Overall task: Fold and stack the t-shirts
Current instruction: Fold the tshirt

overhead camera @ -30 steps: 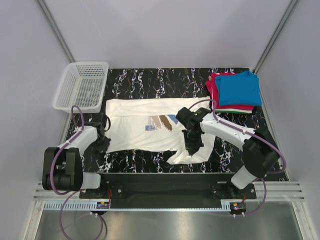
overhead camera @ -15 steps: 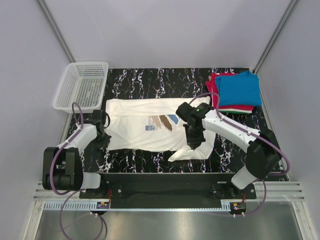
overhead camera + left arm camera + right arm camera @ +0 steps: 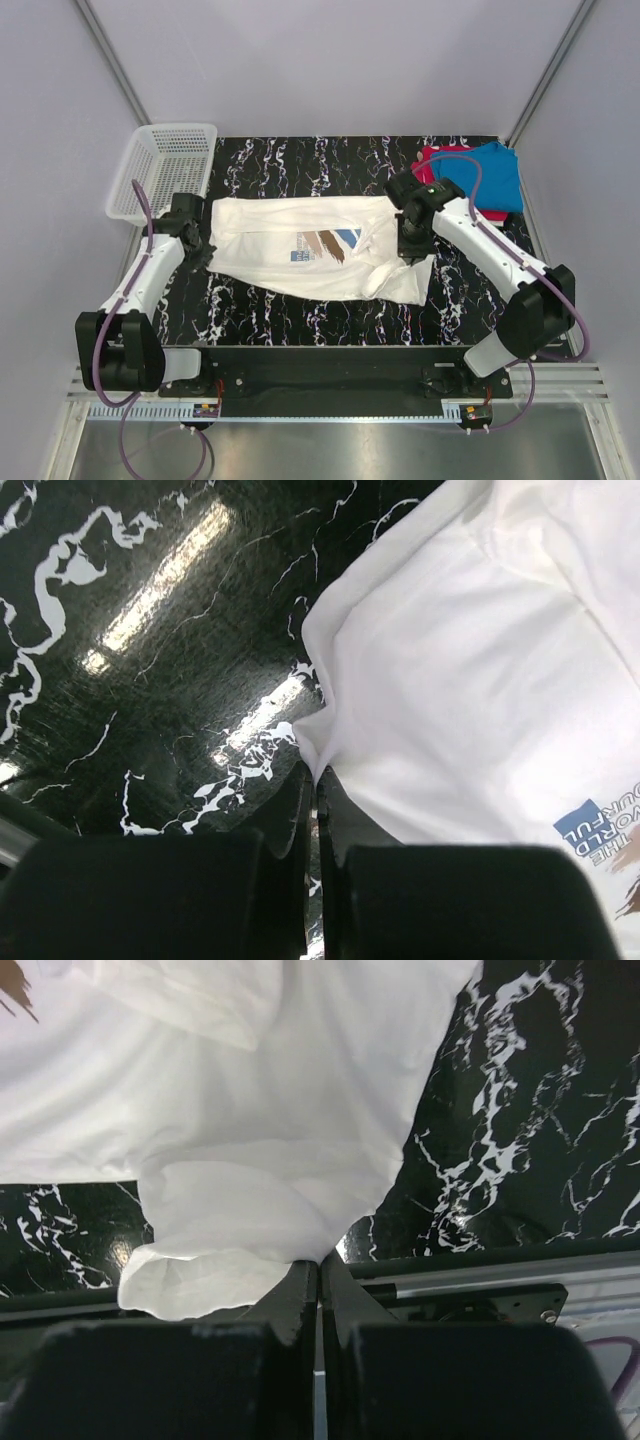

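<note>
White printed t-shirt (image 3: 300, 262) lies spread just right of the mesh basket (image 3: 128, 188). The left gripper (image 3: 198, 248) and right gripper (image 3: 410, 248), each pinched shut on its near edge, have carried that edge farther from the bases, so the fold looks underway. The basket appears empty. Far right of it, a folded blue t-shirt (image 3: 495, 180) tops a red t-shirt (image 3: 428, 157).

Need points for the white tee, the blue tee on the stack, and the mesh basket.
white t-shirt (image 3: 300, 278): top external view, plain cloth below the print.
blue t-shirt (image 3: 497, 178): top external view, middle of its uncovered part.
basket (image 3: 168, 172): top external view, bare mesh floor.
</note>
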You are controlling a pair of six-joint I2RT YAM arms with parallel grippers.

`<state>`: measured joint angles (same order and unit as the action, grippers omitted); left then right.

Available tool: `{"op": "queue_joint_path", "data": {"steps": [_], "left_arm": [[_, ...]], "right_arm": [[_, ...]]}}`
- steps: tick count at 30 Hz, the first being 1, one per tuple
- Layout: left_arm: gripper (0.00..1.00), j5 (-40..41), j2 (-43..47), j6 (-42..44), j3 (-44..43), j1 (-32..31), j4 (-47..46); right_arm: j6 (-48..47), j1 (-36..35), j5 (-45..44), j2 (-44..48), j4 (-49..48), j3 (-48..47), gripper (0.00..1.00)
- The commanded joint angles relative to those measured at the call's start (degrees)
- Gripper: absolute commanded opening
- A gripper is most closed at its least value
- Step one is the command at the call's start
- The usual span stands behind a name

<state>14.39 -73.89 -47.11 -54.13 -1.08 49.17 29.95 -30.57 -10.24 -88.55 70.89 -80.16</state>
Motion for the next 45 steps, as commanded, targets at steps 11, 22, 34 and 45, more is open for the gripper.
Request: {"op": "queue_joint_path", "data": {"steps": [11,22,34,45], "left_arm": [[0.00,3.0,1.6,9.1,-5.9,1.0,5.7],[0.00,2.0,3.8,13.2,-6.0,2.8,6.6],[0.00,-2.3,3.9,17.2,-5.6,2.8,6.1],[0.00,-1.2,-4.3,18.0,-12.9,2.8,4.8]], "right_arm": [[-6.3,7.7,-9.4,0.6,3.2,-9.6,0.00],[-4.5,8.2,-9.0,5.0,5.0,-8.5,0.00],[-5.3,8.2,-6.8,5.5,6.2,-9.8,0.00],[-10.3,8.2,-9.6,-4.1,4.8,-21.2,0.00]]}}
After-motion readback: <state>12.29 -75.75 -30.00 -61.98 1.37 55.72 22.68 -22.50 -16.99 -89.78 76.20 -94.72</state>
